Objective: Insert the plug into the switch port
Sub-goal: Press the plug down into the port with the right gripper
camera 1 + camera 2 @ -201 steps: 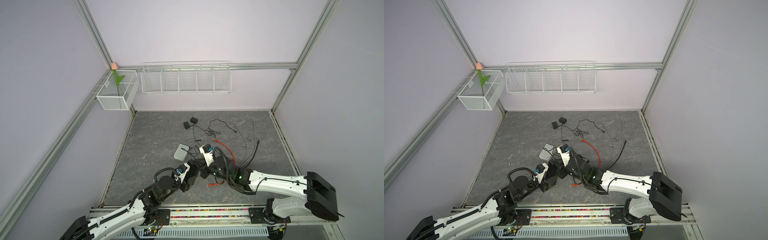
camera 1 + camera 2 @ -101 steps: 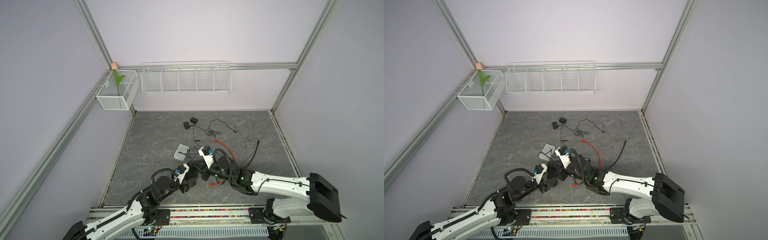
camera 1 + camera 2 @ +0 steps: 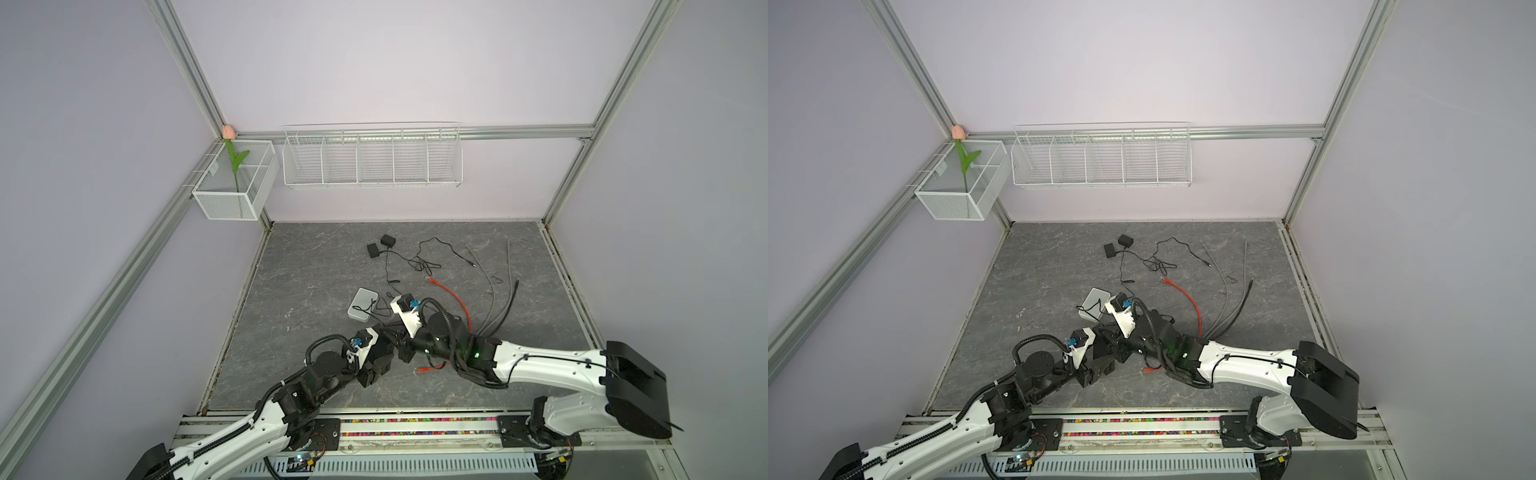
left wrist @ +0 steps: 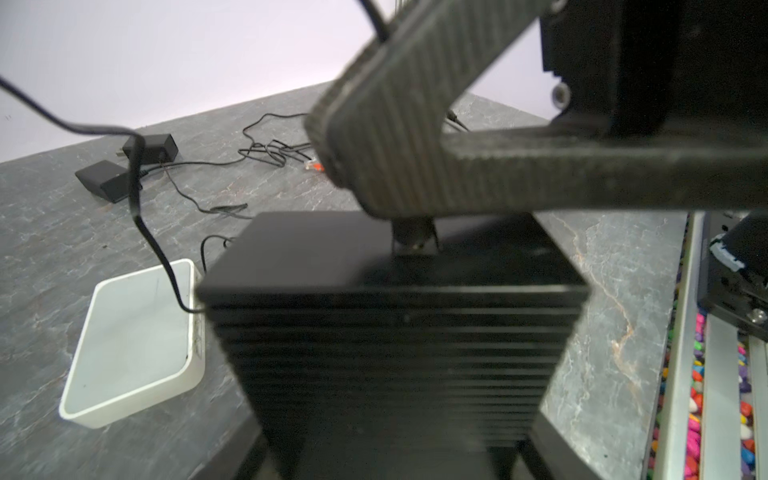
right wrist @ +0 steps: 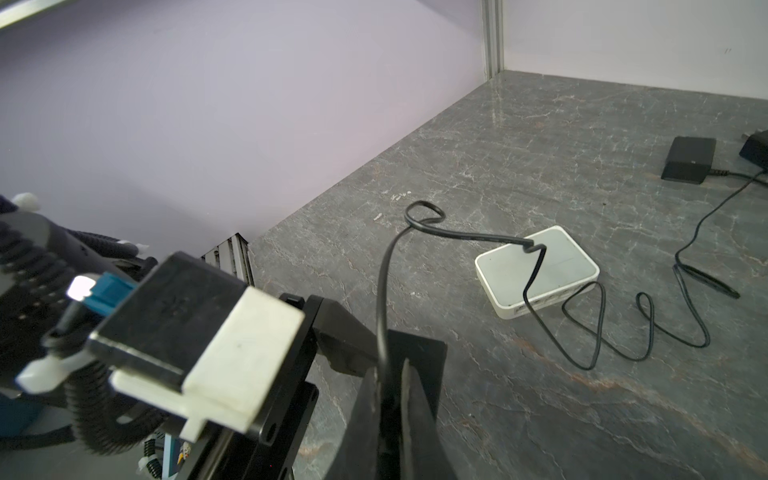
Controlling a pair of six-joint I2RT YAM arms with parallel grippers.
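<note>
Two arms are huddled nose to nose right at the front of the bench, over a black ribbed box that I'm taking to be the switch. The left gripper has its jaws spread wide and, as far as I can tell, clamped on the sides of that box, which seems to be held up off the table. The right gripper is pinched tight on a thin black cable just behind the plug. The plug sits right at the box's upper face, dead close or touching, but I can't see a socket from here, so no idea if it's started going in. If it were me I'd hold the box rock steady and square the plug to the port first. Then I'd push straight along its own axis in one slow go, because gripping by the cord means it can buckle or slide if the angle's off. Watch the slack too: the cable loops away and drapes over a white box lying just beyond the black one, so a tug could drag that. Further out past the box there's a red cable, some grey leads, then a black power brick, all on a grey marbled tabletop. Far behind the box: lilac walls, aluminium framing, a white wire rack and a mesh basket with a fake tulip.
</note>
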